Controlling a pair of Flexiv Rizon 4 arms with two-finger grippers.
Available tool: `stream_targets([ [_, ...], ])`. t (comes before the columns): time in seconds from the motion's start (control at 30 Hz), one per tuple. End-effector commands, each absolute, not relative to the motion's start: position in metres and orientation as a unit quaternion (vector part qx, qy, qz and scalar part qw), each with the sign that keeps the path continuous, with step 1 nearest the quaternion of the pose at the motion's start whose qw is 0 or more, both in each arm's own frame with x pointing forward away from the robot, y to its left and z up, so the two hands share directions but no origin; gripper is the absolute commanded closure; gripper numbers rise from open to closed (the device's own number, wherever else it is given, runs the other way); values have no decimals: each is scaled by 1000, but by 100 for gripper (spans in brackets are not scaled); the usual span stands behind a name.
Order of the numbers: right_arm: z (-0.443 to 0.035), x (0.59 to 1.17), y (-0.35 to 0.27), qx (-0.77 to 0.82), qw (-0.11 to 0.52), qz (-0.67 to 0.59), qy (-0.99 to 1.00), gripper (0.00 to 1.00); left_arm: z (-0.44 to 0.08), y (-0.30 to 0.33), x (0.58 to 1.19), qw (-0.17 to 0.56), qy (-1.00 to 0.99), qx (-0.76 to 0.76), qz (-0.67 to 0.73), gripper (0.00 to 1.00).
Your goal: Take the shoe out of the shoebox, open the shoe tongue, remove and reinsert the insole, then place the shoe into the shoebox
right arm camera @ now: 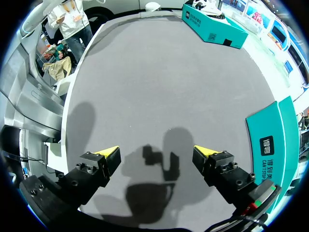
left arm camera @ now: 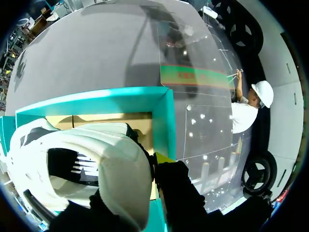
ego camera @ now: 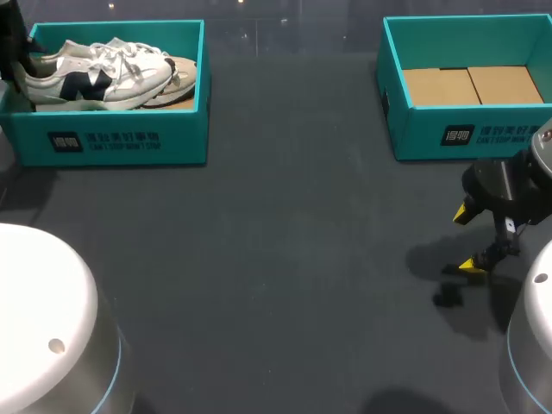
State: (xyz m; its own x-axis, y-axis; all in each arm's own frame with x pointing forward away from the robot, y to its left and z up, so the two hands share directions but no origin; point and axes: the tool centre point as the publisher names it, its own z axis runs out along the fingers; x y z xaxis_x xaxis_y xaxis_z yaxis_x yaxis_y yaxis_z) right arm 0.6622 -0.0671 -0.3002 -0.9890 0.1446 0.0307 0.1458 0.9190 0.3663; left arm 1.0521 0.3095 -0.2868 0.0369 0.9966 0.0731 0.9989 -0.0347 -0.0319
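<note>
at the far left of the desk (ego camera: pixel 285 285), the left fingers (ego camera: pixel 15 53) sit at the heel end of the white shoe (ego camera: pixel 90 79). the shoe lies in the left shoebox (ego camera: pixel 129 138) with its toe pointing away from them. a second shoe (ego camera: pixel 172 76) lies just beyond it in the same box. seen from the left wrist, the white heel fills the space right at the fingers, and one yellow tip (left arm camera: pixel 162 157) shows just beside it, near the box's teal wall. i cannot tell whether they grip the heel or merely stand around it. well to the right, the right shoebox (ego camera: pixel 470 134) stands open, its cardboard floor showing. near its front wall the right fingers (ego camera: pixel 467 240) hang low over bare desk, spread wide apart. their shadow falls on the grey surface directly ahead of them, and that wall lies off to one side of them.
</note>
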Motion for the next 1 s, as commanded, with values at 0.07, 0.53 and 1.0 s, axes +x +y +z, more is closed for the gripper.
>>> stream_targets([
  [0.07,-301,661,-66,-75,0,-185,-980,0,-242,309,1047,40,-696,-716,-25,100],
  [0.53,-301,661,-66,-75,0,-185,-980,0,-181,302,1042,36,-696,-716,-43,100],
  [1.0,-301,661,-66,-75,0,-185,-980,0,-135,254,973,31,-706,-706,-36,100],
])
